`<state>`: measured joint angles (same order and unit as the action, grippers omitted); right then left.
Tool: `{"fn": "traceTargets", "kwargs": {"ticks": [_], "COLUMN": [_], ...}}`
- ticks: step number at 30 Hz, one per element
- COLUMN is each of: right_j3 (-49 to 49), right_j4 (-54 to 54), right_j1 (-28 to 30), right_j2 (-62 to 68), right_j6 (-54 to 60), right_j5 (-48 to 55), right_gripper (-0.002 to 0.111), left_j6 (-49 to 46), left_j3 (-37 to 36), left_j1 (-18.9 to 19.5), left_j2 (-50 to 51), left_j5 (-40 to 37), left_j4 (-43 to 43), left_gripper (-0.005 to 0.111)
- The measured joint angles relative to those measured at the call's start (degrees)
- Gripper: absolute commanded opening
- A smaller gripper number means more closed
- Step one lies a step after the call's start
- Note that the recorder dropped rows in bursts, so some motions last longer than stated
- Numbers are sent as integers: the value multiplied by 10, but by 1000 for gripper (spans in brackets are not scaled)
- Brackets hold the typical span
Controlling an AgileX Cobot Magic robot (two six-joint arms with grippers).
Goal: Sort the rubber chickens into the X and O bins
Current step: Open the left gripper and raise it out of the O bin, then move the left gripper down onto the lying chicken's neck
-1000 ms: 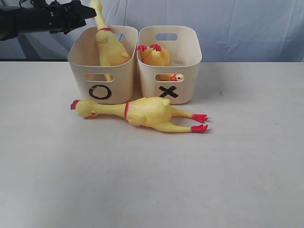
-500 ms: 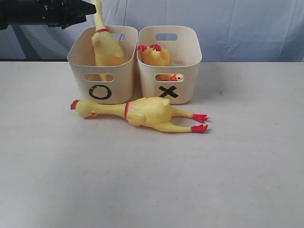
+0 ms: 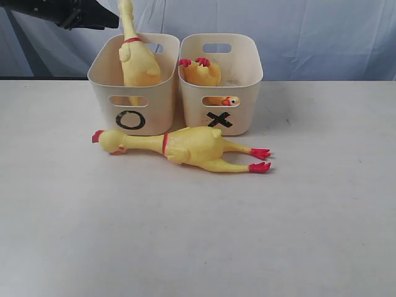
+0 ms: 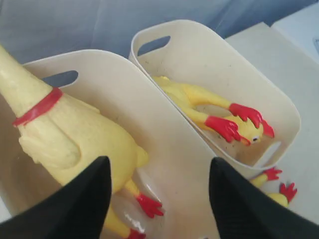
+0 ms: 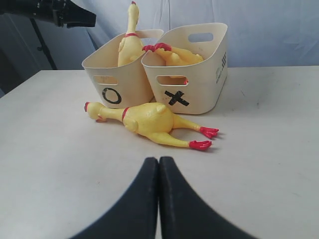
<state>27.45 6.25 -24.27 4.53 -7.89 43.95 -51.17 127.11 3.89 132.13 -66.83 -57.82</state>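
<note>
Two cream bins stand side by side at the back, the O bin on the left and the X bin on the right. One rubber chicken stands in the O bin, neck sticking up above the rim. A shorter chicken lies curled in the X bin. The third chicken lies on the table in front of both bins, head to the left. My left gripper hangs open and empty above the O bin, beside the standing chicken. My right gripper is shut and empty, high over the table in front of the lying chicken.
The white table stretches wide in front of the bins. A pale blue cloth backdrop hangs behind them. The left arm reaches in black from the upper left.
The left arm has lifted up and back from the chicken's head. The chicken in the O bin has shifted a little to the left. The right gripper has not moved.
</note>
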Motion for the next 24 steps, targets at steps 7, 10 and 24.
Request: {"fn": "traceTargets", "kwargs": {"ticks": [7,10,24], "right_j3": [0,0,0], "right_j4": [0,0,0], "right_j1": [0,0,0], "right_j2": [0,0,0], "right_j6": [0,0,0], "right_j5": [0,0,0], "right_gripper": [0,0,0], "left_j6": [14,33,22], "left_j3": [0,-6,-249], "left_j1": [0,-4,-14], "left_j2": [-62,-98,-219], "left_j5": [-28,-28,-28], "left_j4": [74,150,290], "left_gripper": [53,40,0]}}
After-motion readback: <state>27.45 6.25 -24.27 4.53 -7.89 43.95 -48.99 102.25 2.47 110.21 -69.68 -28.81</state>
